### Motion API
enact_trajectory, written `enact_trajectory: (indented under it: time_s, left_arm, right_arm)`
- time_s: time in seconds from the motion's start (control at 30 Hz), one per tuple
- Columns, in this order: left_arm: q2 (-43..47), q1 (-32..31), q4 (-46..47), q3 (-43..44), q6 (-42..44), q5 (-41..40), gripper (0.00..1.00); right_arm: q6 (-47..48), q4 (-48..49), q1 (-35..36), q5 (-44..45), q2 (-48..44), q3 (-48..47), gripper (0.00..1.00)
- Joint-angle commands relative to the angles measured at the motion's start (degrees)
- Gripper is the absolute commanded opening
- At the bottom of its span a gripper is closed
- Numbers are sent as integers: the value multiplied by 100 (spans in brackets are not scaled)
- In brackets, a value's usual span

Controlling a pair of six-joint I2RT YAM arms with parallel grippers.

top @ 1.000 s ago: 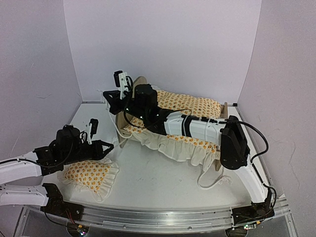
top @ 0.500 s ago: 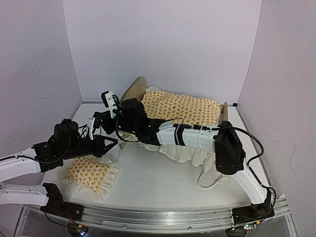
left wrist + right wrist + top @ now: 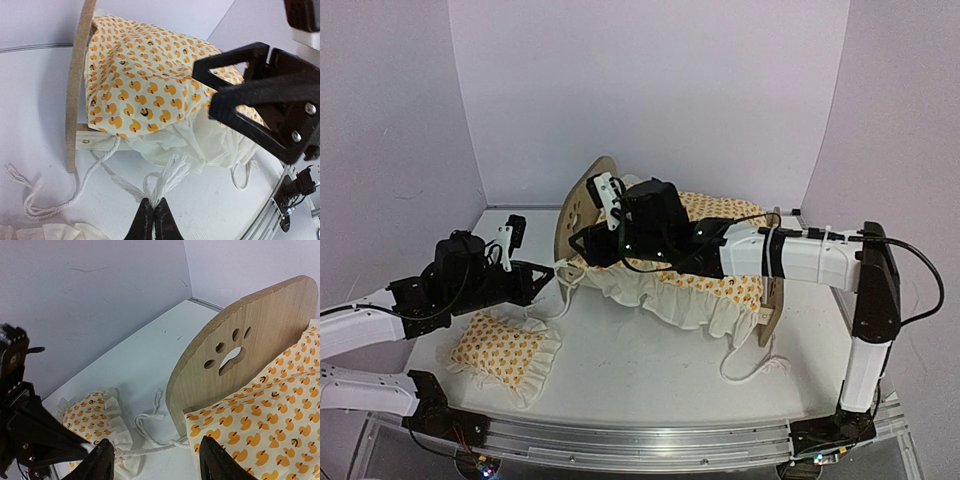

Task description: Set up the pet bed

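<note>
The pet bed stands at the back of the table, its plywood headboard (image 3: 578, 205) (image 3: 250, 340) with a paw-print cutout to the left and its footboard (image 3: 772, 268) to the right. An orange duck-print ruffled blanket (image 3: 705, 255) (image 3: 145, 85) (image 3: 272, 425) covers it. My left gripper (image 3: 548, 281) (image 3: 153, 212) is shut on the frayed end of a white cord (image 3: 167, 175) that runs from the bed's head corner. My right gripper (image 3: 582, 243) (image 3: 157, 462) hovers open just in front of the headboard, over the blanket's corner, with nothing between its fingers (image 3: 102, 462).
A small matching ruffled pillow (image 3: 505, 350) (image 3: 90, 412) lies on the table at the front left, under my left arm. More white cord (image 3: 755, 365) trails on the table below the footboard. Purple walls close in the back and both sides.
My right gripper has opened and swung back right from beside the left gripper to the headboard. The left gripper stays shut on the cord, lifted slightly toward the bed.
</note>
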State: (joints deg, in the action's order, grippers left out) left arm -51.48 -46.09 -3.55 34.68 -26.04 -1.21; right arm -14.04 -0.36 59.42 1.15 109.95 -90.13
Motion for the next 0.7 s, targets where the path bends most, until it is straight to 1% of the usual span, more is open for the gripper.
enact_trajectory:
  time_s: [0.0, 0.07, 0.17, 0.27, 0.33, 0.4, 0.53, 0.67]
  left_arm:
    - [-141, 25, -296, 511, -15, -796, 0]
    - [-171, 29, -340, 615, 74, -945, 0]
    - [-218, 38, -428, 716, 196, -1038, 0]
    - [-223, 38, -445, 752, 225, -1030, 0]
    - [-201, 48, -445, 775, 229, -1038, 0]
    - [-158, 55, -438, 773, 240, -1052, 0]
    - [-102, 61, -427, 794, 271, -1041, 0]
    - [9, 65, -424, 782, 244, -1008, 0]
  right_arm:
    - [-546, 871, 255, -272, 123, 609, 57]
    - [-838, 1371, 365, -348, 328, 817, 54]
    - [-1053, 1821, 503, 162, 734, 889, 53]
    - [-1282, 2489, 600, 446, 1138, 994, 53]
    - [-1333, 2741, 687, 794, 1452, 913, 55]
    - [-1516, 3081, 743, 1308, 1817, 878, 59]
    - [-1812, 3253, 742, 2038, 2391, 618, 68]
    - [-1994, 3595, 738, 2233, 2787, 345, 69]
